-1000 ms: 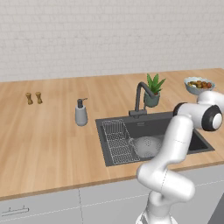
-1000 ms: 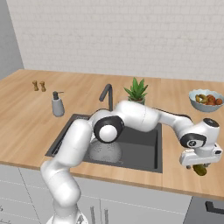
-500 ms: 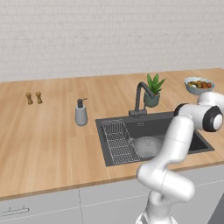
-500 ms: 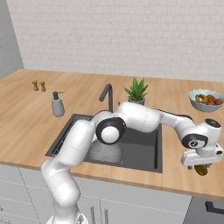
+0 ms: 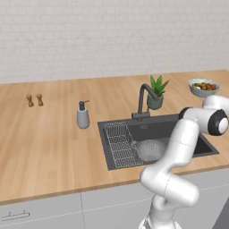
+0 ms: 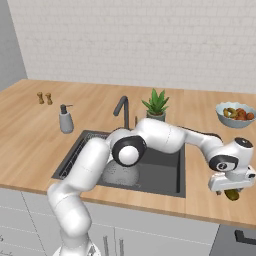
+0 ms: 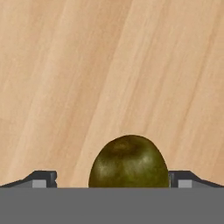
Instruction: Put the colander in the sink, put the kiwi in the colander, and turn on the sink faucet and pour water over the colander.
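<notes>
The olive-brown kiwi (image 7: 129, 162) lies on the wooden counter, and it sits between my two dark fingertips (image 7: 43, 178) against the right one, with a gap to the left one. My gripper (image 7: 112, 180) is open around it. In the right base view the gripper (image 6: 231, 192) hangs low over the kiwi (image 6: 232, 194) on the counter right of the sink (image 6: 165, 176). The pale grey colander (image 5: 150, 150) rests in the sink (image 5: 203, 143) beside the wire rack (image 5: 118, 143). The dark faucet (image 5: 144, 100) stands behind the basin; no water shows at it.
A pale bowl of mixed fruit (image 6: 236, 114) stands on the counter behind the gripper. A potted plant (image 6: 155, 104) is next to the faucet (image 6: 123, 111). A soap dispenser (image 5: 82, 115) and two small shakers (image 5: 34, 100) stand left of the sink. The counter's front edge is close to the kiwi.
</notes>
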Available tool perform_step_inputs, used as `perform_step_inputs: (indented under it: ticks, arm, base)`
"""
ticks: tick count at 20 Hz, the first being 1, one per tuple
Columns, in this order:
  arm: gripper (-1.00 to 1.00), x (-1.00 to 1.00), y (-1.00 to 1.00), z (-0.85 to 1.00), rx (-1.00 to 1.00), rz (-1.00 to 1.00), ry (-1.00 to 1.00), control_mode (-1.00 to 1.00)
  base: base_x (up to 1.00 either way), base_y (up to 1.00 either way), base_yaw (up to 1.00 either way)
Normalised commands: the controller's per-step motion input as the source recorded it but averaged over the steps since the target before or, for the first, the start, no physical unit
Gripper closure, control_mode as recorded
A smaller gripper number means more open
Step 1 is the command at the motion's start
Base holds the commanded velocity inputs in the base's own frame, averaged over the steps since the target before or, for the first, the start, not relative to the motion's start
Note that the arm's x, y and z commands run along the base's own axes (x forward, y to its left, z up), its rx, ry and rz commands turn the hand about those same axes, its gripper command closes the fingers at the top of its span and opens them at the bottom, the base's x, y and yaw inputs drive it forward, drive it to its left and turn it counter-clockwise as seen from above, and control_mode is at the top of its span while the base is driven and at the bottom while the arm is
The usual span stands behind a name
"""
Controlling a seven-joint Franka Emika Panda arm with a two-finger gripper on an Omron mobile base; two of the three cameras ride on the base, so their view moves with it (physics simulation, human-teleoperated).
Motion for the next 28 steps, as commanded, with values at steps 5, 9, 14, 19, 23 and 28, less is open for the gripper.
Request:
perform_step_inputs:
  ticks: [5, 9, 14, 19, 23, 28]
  arm:
    - [1.00, 0.03, -0.06, -0.27, 0.00, 0.00, -0.02, -1.00]
    - [1.00, 0.02, -0.01, -0.13, 0.00, 0.00, 0.00, -1.00]
    - [1.00, 0.00, 0.20, 0.00, 0.00, -0.09, -0.05, -1.00]
    - [1.00, 0.02, 0.86, 0.12, -0.03, -0.22, -0.14, -1.00]
    - [1.00, 0.41, 0.97, 0.05, -0.02, -0.24, -0.18, -1.00]
    - [1.00, 0.69, 0.80, 0.00, -0.01, -0.22, -0.20, -1.00]
  base:
    - [0.00, 0.00, 0.00]
    - [0.00, 0.00, 0.00]
    - [0.00, 0.00, 0.00]
    - [0.00, 0.00, 0.00]
    - [0.00, 0.00, 0.00]
    - [0.00, 0.00, 0.00]
